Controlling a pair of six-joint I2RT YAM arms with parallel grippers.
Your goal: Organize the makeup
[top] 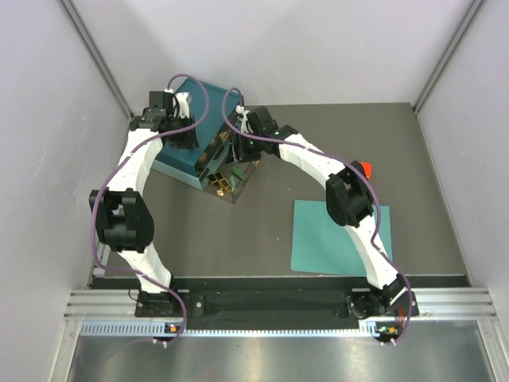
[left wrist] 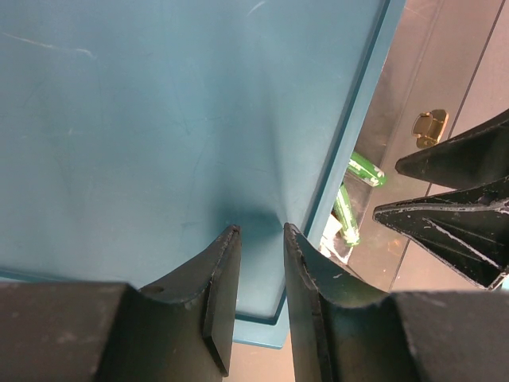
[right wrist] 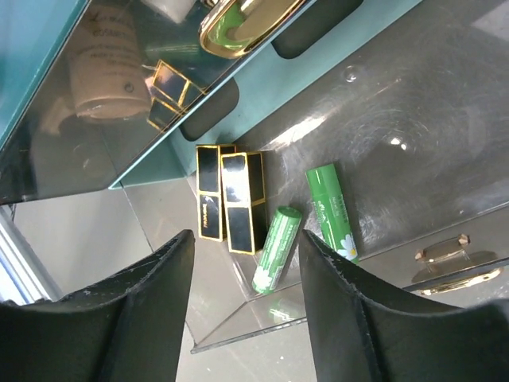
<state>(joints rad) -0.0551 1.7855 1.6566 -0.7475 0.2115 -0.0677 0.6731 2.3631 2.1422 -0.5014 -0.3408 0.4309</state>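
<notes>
A teal organizer (top: 200, 102) with clear drawers stands at the back left. My left gripper (top: 181, 135) hovers over its flat teal top (left wrist: 159, 119), with the jaws a little apart and nothing between them (left wrist: 261, 229). My right gripper (top: 238, 150) is open and empty (right wrist: 246, 237) above a pulled-out clear drawer (right wrist: 413, 127). In the drawer lie two slim green tubes (right wrist: 276, 249) (right wrist: 332, 211) and two black-and-gold cases (right wrist: 210, 193) (right wrist: 245, 203). A beige bottle (right wrist: 107, 68) shows through the clear front higher up. The green tubes (left wrist: 345, 213) also show in the left wrist view.
A flat teal mat (top: 340, 236) lies on the table at the right, and a small red cube (top: 365, 169) sits behind it near the right arm. Gold drawer handles (right wrist: 449, 253) (left wrist: 429, 126) stick out. The right gripper's fingers (left wrist: 453, 215) are close beside the left gripper.
</notes>
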